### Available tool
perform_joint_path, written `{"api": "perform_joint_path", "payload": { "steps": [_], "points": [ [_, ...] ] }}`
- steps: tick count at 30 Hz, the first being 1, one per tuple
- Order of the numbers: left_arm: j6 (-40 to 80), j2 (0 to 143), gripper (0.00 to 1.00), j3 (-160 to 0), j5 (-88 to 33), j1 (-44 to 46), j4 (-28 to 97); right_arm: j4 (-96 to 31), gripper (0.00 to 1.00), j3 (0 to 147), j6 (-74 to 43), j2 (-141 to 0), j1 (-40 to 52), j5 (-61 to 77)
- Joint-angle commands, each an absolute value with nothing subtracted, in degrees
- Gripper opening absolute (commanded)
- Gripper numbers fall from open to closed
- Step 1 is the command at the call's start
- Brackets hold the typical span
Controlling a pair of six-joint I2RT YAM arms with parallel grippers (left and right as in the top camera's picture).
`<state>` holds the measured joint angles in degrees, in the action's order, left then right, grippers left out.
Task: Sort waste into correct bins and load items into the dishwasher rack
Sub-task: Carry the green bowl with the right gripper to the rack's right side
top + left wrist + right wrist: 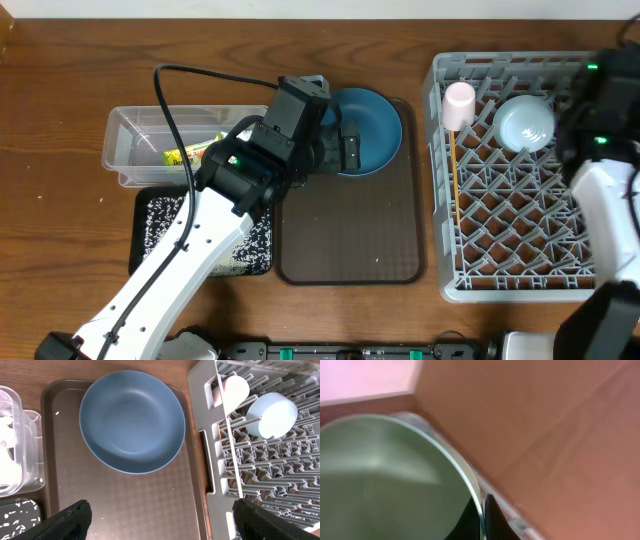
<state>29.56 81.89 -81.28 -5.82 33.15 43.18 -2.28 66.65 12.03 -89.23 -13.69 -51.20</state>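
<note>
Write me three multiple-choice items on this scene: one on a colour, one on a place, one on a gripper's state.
1. The cup in the dishwasher rack is:
A) pink
B) black
C) yellow

2. The dark-blue plate lies:
A) in the rack
B) on the brown tray
C) on top of the cup

3. The left gripper is:
A) shut on the plate
B) open and empty
C) shut on the cup

Answers:
1 A: the overhead view shows the cup pale pink at the rack's corner.
2 B: the overhead and left wrist views both show the plate resting on the tray.
3 B: the left wrist view shows its fingers wide apart with nothing between them.
</note>
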Motion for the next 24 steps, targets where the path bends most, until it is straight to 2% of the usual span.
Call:
{"api": "perform_joint_path", "payload": {
  "steps": [1,9,24],
  "points": [
    [28.73,82.08,0.93,-82.35,-5.39,33.01,43.22,0.16,0.01,66.65,20.43,-91.07,-19.68,-52.71],
    [28.73,82.08,0.93,-82.35,-5.39,33.01,43.22,3.03,0.01,66.65,21.98,-94.02,-29.67,-46.22],
    [28.73,82.08,0.94,-82.35,-5.39,33.01,43.22,7.03,0.01,66.65,41.32,-104.51,-31.66,-45.21]
  ]
}}
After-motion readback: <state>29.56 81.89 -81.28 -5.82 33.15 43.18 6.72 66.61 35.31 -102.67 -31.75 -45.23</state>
